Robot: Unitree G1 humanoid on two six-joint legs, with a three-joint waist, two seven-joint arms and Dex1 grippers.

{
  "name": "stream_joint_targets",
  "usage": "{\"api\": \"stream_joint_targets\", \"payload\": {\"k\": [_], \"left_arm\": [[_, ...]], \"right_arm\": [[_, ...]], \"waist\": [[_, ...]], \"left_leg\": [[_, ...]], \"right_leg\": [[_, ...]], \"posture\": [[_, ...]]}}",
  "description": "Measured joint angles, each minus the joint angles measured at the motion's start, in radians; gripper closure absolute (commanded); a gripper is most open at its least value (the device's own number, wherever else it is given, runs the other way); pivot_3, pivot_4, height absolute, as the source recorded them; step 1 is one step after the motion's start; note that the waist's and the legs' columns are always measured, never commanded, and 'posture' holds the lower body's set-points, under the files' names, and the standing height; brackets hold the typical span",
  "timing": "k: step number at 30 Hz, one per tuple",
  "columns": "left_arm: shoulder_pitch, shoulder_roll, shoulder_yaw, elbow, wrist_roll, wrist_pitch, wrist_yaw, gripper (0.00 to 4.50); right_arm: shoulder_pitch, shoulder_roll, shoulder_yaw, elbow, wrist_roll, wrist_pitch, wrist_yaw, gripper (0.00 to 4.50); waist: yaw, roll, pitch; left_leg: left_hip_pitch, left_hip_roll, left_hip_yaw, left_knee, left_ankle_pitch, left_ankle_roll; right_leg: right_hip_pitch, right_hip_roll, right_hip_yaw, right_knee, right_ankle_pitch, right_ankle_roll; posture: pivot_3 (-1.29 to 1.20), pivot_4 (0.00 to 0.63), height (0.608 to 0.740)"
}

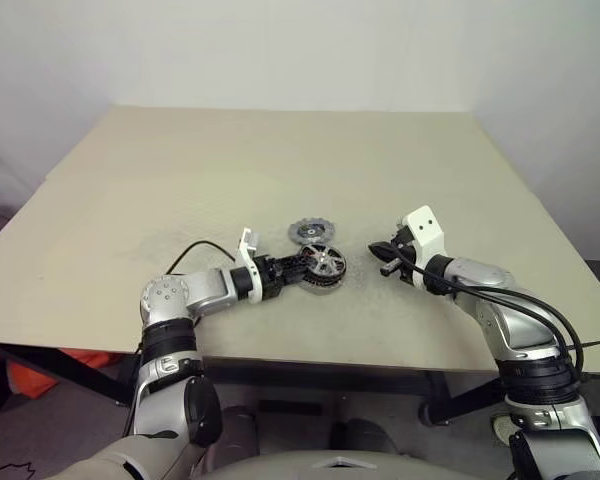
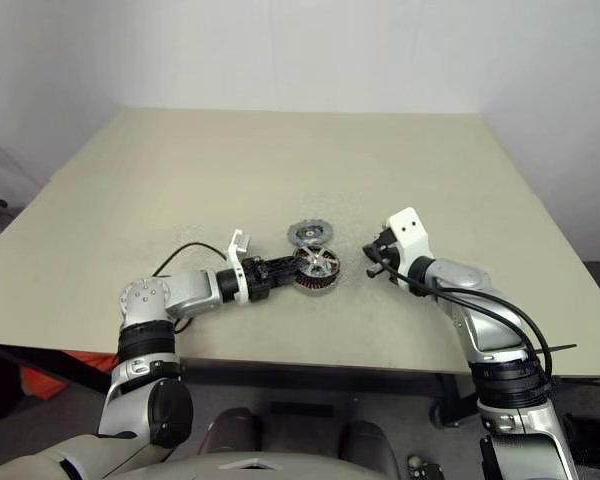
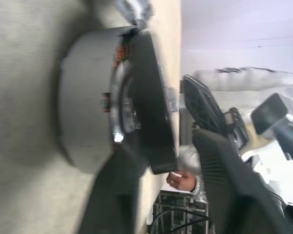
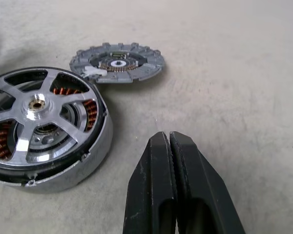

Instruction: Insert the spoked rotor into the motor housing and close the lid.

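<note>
Rotor (image 4: 39, 122) seated in housing (image 4: 83, 168), near table's (image 1: 280, 160) front edge; lid (image 4: 118, 62) off.
Left gripper (image 1: 298, 270) at the housing's left side, fingers (image 3: 229, 180) parted, one each side of the rotor rim. Right gripper (image 4: 173, 161) pressed shut, empty, off to the housing's right. Lid lies flat just behind the housing, apart from it.

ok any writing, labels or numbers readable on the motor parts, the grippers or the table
None can be read.
The spoked rotor, seated in the motor housing, carries no print.
The lid has only notches and bare metal.
The right gripper and table are unmarked.
</note>
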Motion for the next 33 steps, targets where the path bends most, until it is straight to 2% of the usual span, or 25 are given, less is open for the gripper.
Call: {"api": "stream_joint_targets", "payload": {"k": [2, 6, 12, 14, 25, 33], "left_arm": [[0.000, 0.000, -0.004, 0.000, 0.002, -0.011, 0.000, 1.80], [-0.001, 0.010, -0.007, 0.000, 0.007, -0.044, -0.006, 1.80], [0.003, 0.046, -0.008, -0.021, 0.007, -0.082, -0.013, 1.80], [0.006, 0.062, -0.009, -0.033, 0.007, -0.087, -0.023, 1.80], [0.014, 0.116, -0.077, -0.090, 0.028, -0.210, -0.131, 1.80], [0.004, 0.175, -0.106, -0.033, 0.106, -0.359, -0.163, 1.80]], "right_arm": [[-0.003, 0.000, 0.000, 0.000, 0.000, 0.000, -0.002, 4.50], [-0.005, 0.000, 0.000, 0.005, 0.000, -0.001, -0.002, 4.50], [-0.024, 0.006, 0.000, 0.009, 0.000, -0.006, 0.008, 4.50], [-0.038, 0.013, 0.000, 0.009, 0.001, -0.009, 0.011, 4.50], [-0.092, 0.106, 0.067, 0.009, 0.016, -0.021, 0.034, 4.50], [-0.112, 0.191, 0.138, 0.009, 0.016, -0.019, 0.028, 4.50]], "waist": [[0.000, 0.000, 0.000], [-0.001, 0.000, 0.000], [-0.004, 0.000, 0.000], [-0.003, 0.000, 0.000], [-0.004, 0.000, 0.000], [-0.004, 0.000, 0.000]], "left_leg": [[0.002, 0.000, 0.000, 0.000, 0.000, 0.000], [0.002, 0.000, 0.000, 0.000, 0.000, -0.001], [0.002, 0.000, 0.000, 0.000, 0.001, -0.001], [0.000, 0.000, 0.000, 0.000, 0.000, 0.000], [-0.001, 0.001, 0.000, -0.001, 0.000, 0.001], [-0.001, 0.003, 0.000, -0.002, 0.000, 0.000]], "right_leg": [[0.003, 0.000, 0.000, 0.000, -0.004, 0.007], [0.003, 0.000, 0.000, 0.000, -0.004, 0.008], [0.001, 0.000, 0.000, 0.000, -0.004, 0.007], [-0.001, 0.000, 0.000, 0.000, 0.000, 0.001], [-0.002, 0.000, 0.000, 0.000, -0.001, 0.001], [-0.002, 0.000, 0.000, -0.001, -0.001, 0.001]], "posture": [[0.00, 0.000, 0.740], [0.00, 0.000, 0.740], [0.00, 0.000, 0.740], [0.00, 0.000, 0.740], [0.00, 0.000, 0.740], [0.00, 0.000, 0.740]]}}
